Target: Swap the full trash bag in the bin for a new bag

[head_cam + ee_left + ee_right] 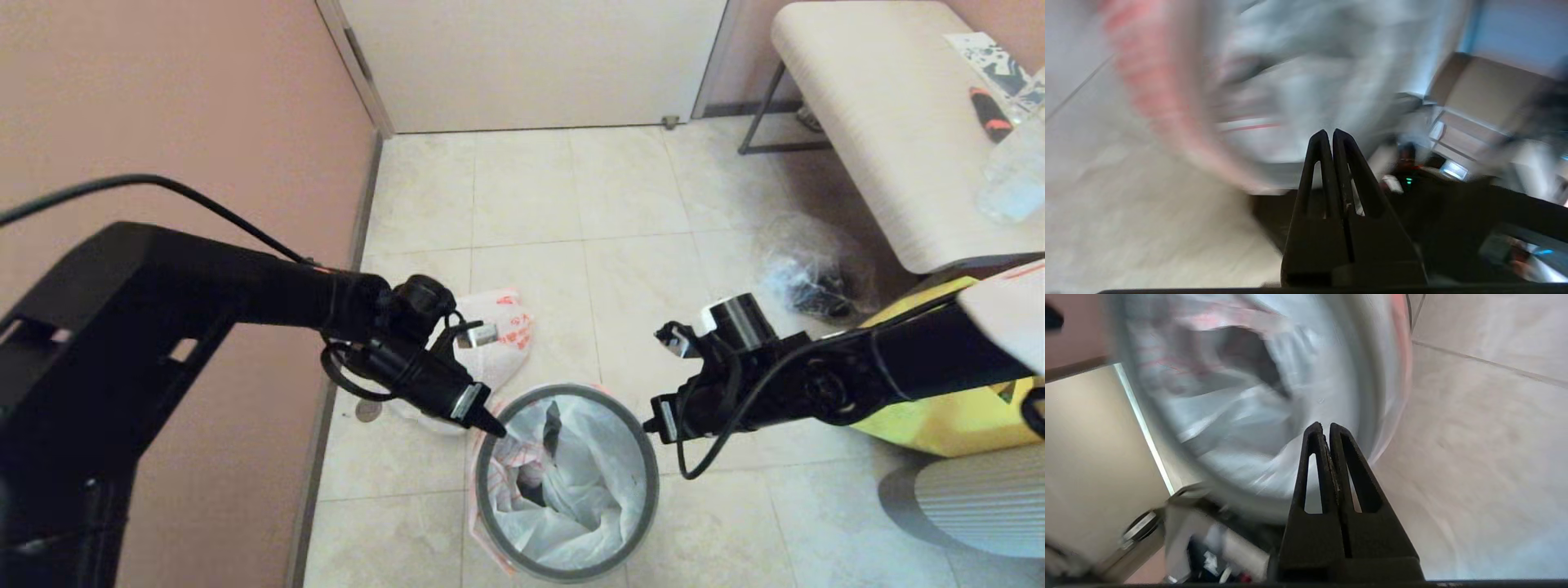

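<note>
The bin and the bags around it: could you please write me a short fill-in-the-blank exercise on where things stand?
1. The bin is lined with a white ____.
2. The full trash bag lies on the ____, beside the wall.
3. The left claw has its fingers ____ and holds nothing.
4. The right claw is shut, on the side of the bin nearer the ____ tote.

Missing words: bag; floor; shut; yellow

You are looking at what seems a plain indoor room or entry corner: beige floor tiles meeting a pink wall, a pale door, a cushioned bench.
</note>
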You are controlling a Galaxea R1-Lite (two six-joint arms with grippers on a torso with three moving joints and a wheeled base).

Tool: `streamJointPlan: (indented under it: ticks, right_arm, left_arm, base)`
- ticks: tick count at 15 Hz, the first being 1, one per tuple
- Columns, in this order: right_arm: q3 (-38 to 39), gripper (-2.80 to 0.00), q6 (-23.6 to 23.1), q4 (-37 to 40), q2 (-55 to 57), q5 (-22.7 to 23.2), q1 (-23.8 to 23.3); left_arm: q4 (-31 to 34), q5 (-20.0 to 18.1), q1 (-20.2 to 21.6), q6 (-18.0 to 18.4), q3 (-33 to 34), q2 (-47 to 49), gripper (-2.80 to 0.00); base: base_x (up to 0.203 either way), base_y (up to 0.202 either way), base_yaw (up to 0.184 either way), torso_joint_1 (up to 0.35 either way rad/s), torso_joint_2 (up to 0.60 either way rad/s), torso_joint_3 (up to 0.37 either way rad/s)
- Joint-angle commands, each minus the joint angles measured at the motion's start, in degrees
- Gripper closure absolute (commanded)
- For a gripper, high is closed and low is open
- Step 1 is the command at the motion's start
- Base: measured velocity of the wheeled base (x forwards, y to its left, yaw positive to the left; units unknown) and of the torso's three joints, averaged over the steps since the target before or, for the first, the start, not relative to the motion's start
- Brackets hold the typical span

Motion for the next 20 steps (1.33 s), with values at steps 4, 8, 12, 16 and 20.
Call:
streamJointPlan:
  ticks: [4,8,12,16,20]
  right_arm:
    - [3.33,0.00,-1.46,20.67,-26.13,-20.17,-1.99]
    - [12.72,0.00,-3.10,24.64,-40.70,-30.59,-8.51]
    - [20.00,0.00,-3.29,27.43,-55.71,-34.02,-11.28]
    - [24.53,0.00,-2.94,34.86,-71.40,-34.19,-15.07]
    - [28.21,0.00,-2.89,39.56,-88.77,-32.92,-18.08]
  left_arm:
    - [5.77,16.38,-10.48,-15.01,6.81,-35.06,0.00]
    - [7.28,39.98,-14.89,-22.77,17.55,-56.67,0.00]
    - [6.13,46.75,-10.48,-21.09,27.93,-73.99,0.00]
    - [1.45,46.70,0.74,-23.44,38.88,-89.86,0.00]
    - [-0.13,45.62,7.07,-27.57,45.91,-101.79,0.00]
  base:
    - [0.000,0.000,0.000,0.000,0.00,0.000]
    - [0.000,0.000,0.000,0.000,0.00,0.000]
    - [0.000,0.000,0.000,0.000,0.00,0.000]
    - [0.000,0.000,0.000,0.000,0.00,0.000]
    - [0.000,0.000,0.000,0.000,0.00,0.000]
